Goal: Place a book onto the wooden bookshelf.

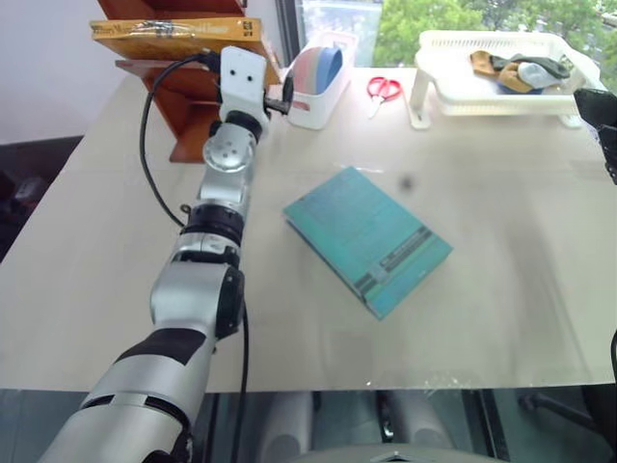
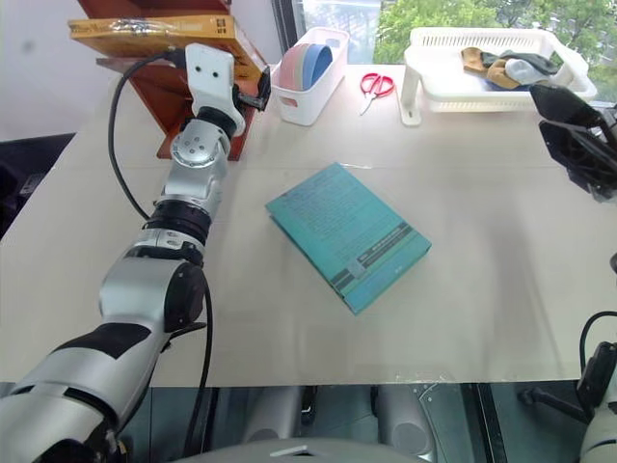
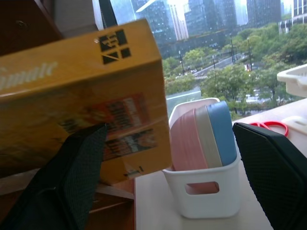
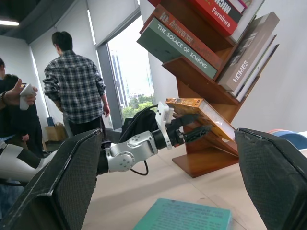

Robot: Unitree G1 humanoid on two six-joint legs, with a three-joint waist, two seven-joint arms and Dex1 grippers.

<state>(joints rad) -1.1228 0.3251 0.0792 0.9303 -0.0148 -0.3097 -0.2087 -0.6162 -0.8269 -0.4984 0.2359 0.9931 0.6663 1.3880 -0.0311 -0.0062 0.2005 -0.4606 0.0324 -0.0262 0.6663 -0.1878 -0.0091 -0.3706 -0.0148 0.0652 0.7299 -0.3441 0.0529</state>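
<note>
Lying flat on shelf: book [image 1: 174, 36]

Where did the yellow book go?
The book lies on a slanted board of the wooden bookshelf, at the table's far left corner, just ahead of the left gripper and left of the white bin.

the left arm [image 1: 198, 289] is built of silver-grey metal segments with black bands at the joints and a round silver joint housing near the wrist. a white plate [image 1: 241, 82] caps the wrist. a black cable [image 1: 147, 145] loops alongside. the fingers [image 3: 67, 182] are black, flat, finely textured pads.
</note>
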